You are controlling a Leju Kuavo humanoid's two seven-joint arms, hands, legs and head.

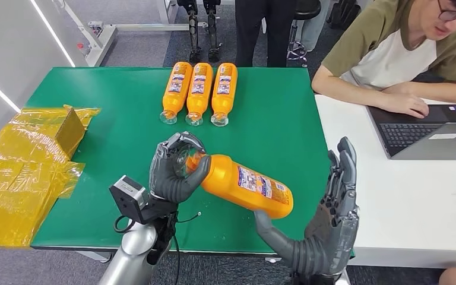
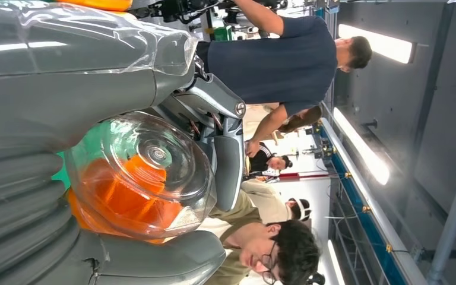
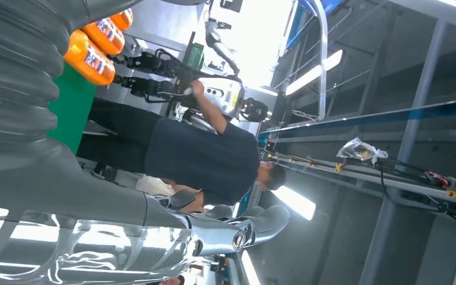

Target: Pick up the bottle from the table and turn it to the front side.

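Note:
An orange bottle (image 1: 246, 184) with a white and blue label lies on its side in the air, over the front of the green table (image 1: 107, 119). My left hand (image 1: 175, 169) grips its clear cap end (image 2: 142, 178), fingers wrapped around the neck. My right hand (image 1: 326, 219) stands open just past the bottle's base, fingers (image 1: 343, 172) raised and apart. Its thumb reaches under the base; I cannot tell whether it touches. In the right wrist view my right hand (image 3: 29, 148) holds nothing.
Three more orange bottles (image 1: 199, 92) lie side by side at the table's far middle, caps toward me. A cardboard box wrapped in yellow tape covers the left edge. At the right, a seated person (image 1: 392, 53) works on a laptop (image 1: 427, 133) on a white table (image 1: 404, 202).

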